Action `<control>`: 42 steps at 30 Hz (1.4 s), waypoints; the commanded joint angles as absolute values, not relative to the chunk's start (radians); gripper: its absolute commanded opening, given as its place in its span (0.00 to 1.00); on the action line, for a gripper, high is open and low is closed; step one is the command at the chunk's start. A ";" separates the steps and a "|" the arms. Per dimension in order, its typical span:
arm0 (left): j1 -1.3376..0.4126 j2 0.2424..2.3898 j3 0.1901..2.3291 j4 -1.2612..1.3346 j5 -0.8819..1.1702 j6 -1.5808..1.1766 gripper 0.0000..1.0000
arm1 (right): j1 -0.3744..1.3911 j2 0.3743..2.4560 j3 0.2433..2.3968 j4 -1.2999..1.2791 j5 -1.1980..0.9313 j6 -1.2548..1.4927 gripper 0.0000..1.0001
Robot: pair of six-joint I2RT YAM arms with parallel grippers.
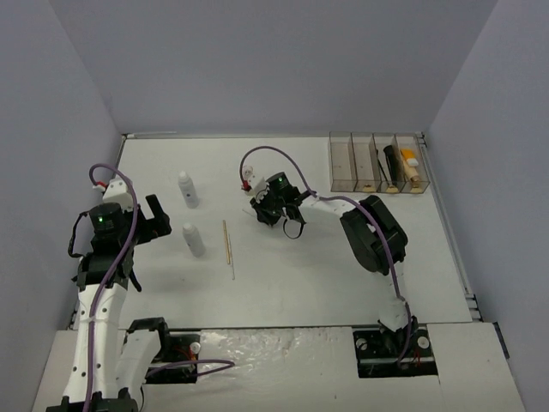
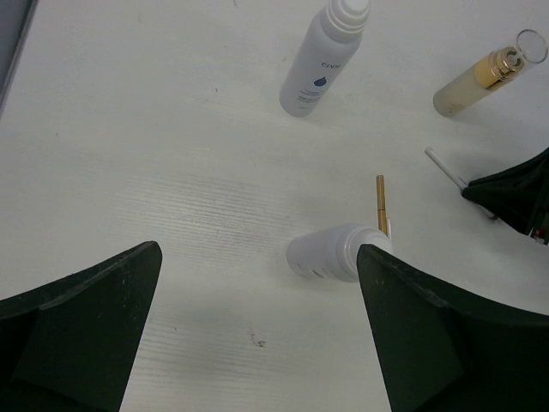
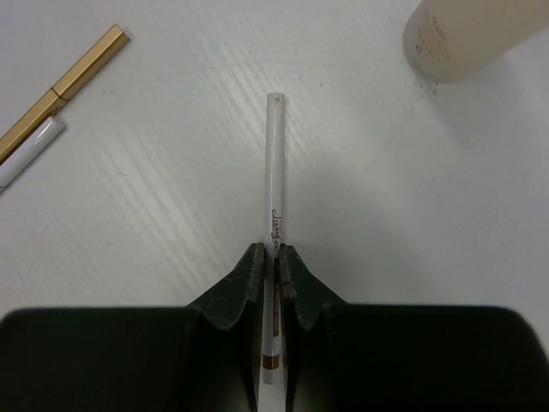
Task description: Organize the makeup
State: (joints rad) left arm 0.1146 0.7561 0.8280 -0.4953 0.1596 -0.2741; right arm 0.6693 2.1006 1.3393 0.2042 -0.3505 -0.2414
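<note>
My right gripper [image 3: 274, 262] is shut on a thin white pencil [image 3: 274, 172] that lies flat on the table, mid-table in the top view [image 1: 266, 208]. Close by are a small glass bottle of tan liquid [image 3: 467, 34], a gold pencil and a white one [image 3: 69, 77]. My left gripper [image 2: 257, 257] hangs open over bare table at the left [image 1: 154, 219]. One white bottle [image 2: 330, 253] stands by its right finger, another white bottle [image 2: 322, 60] farther off. Both white bottles [image 1: 187, 189] [image 1: 194, 239] and the gold pencil [image 1: 227, 249] show from above.
The clear smoky four-compartment box [image 1: 343, 163] stands at the back right. Its right-hand compartments hold a black brush [image 1: 389, 159], an orange tube [image 1: 408, 158] and a beige tube [image 1: 417, 178]. Grey walls close in the table on three sides.
</note>
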 commanded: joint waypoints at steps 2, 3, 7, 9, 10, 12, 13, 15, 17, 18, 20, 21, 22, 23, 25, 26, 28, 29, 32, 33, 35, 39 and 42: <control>0.121 0.752 0.872 -0.439 0.163 -0.282 0.97 | 0.683 1.859 1.172 0.153 -0.198 -0.150 0.00; 0.121 0.752 0.872 -0.439 0.162 -0.282 0.97 | 0.678 1.813 1.149 0.151 -0.149 -0.127 0.00; 0.121 0.749 0.871 -0.440 0.155 -0.282 0.97 | 0.576 1.683 1.137 0.107 0.016 -0.047 0.00; 0.121 0.749 0.871 -0.440 0.156 -0.283 0.97 | 0.519 1.648 1.150 0.087 0.085 -0.024 0.00; 0.121 0.750 0.871 -0.440 0.155 -0.284 0.97 | 0.460 1.633 1.164 0.080 0.121 -0.005 0.00; 0.121 0.747 0.873 -0.442 0.153 -0.284 0.97 | 0.384 1.627 1.187 0.079 0.167 0.017 0.00; 0.121 0.747 0.873 -0.442 0.153 -0.284 0.97 | 0.331 1.638 1.207 0.080 0.170 0.045 0.00; 0.123 0.747 0.873 -0.442 0.150 -0.285 0.97 | 0.228 1.665 1.269 0.078 0.167 0.075 0.00; 0.122 0.747 0.873 -0.442 0.150 -0.284 0.97 | 0.189 1.716 1.313 0.078 0.164 0.081 0.00; 0.121 0.746 0.873 -0.443 0.150 -0.284 0.97 | 0.169 1.742 1.345 0.078 0.167 0.078 0.00; 0.121 0.746 0.873 -0.443 0.149 -0.284 0.97 | 0.130 1.815 1.434 0.077 0.171 0.076 0.00; 0.121 0.747 0.873 -0.443 0.149 -0.284 0.97 | 0.121 1.833 1.452 0.078 0.170 0.077 0.00; 0.121 0.749 0.874 -0.443 0.149 -0.284 0.97 | 0.104 1.865 1.488 0.079 0.167 0.083 0.00; 0.121 0.750 0.874 -0.443 0.149 -0.284 0.97 | 0.086 1.899 1.525 0.080 0.162 0.090 0.00; 0.123 0.752 0.875 -0.444 0.149 -0.284 0.97 | 0.071 1.947 1.569 0.077 0.145 0.086 0.00; 0.123 0.753 0.876 -0.444 0.151 -0.284 0.97 | 0.066 1.971 1.591 0.077 0.136 0.082 0.00; 0.123 0.755 0.877 -0.443 0.152 -0.284 0.97 | 0.059 2.034 1.630 0.077 0.125 0.076 0.00; 0.123 0.756 0.878 -0.444 0.152 -0.284 0.97 | 0.056 2.052 1.645 0.076 0.124 0.075 0.01; 0.123 0.759 0.879 -0.445 0.153 -0.282 0.97 | 0.051 2.090 1.679 0.074 0.118 0.075 0.10; 0.124 0.759 0.879 -0.445 0.155 -0.282 0.97 | 0.051 2.095 1.681 0.072 0.119 0.075 0.17; 0.124 0.759 0.879 -0.445 0.155 -0.282 0.97 | 0.049 2.080 1.687 0.069 0.114 0.074 0.31; 0.124 0.757 0.881 -0.442 0.155 -0.284 0.97 | 0.058 2.000 1.659 0.060 0.089 0.080 0.50; 0.124 0.753 0.877 -0.441 0.158 -0.285 0.97 | 0.086 1.907 1.600 0.051 0.076 0.091 0.56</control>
